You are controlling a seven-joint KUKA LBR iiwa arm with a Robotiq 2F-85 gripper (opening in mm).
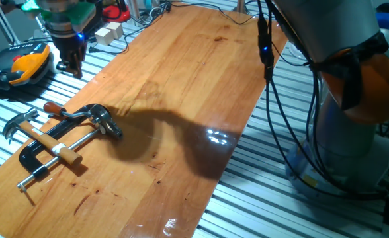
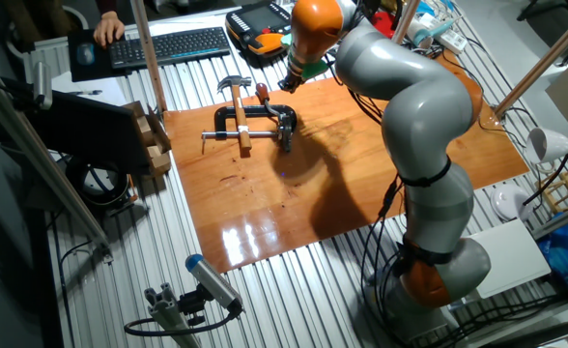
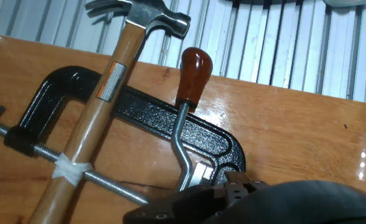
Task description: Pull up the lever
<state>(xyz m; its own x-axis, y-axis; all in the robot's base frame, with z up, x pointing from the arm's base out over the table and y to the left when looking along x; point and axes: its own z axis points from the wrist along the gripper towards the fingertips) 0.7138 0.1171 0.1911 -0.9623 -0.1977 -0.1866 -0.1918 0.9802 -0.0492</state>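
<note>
The black bar clamp (image 1: 32, 153) lies flat at the near left of the wooden board. Its lever (image 1: 65, 112), a slim curved silver arm with a reddish-brown tip (image 1: 51, 106), lies low against the clamp's bar. The hand view shows the lever (image 3: 182, 140) in the middle, its knob (image 3: 194, 67) pointing away. My gripper (image 1: 70, 66) hangs above the board's left edge, behind the clamp and apart from it. Its two dark fingers look slightly parted with nothing between them. In the other fixed view the lever's tip (image 2: 262, 94) sits just left of my hand (image 2: 291, 80).
A hammer (image 1: 21, 123) with a wooden shaft lies across the clamp's threaded rod (image 1: 82, 141), its steel head (image 3: 150, 15) close to the lever's knob. An orange and black pendant (image 1: 24, 65) rests left of the board. Cables (image 1: 277, 99) hang beside the arm's base.
</note>
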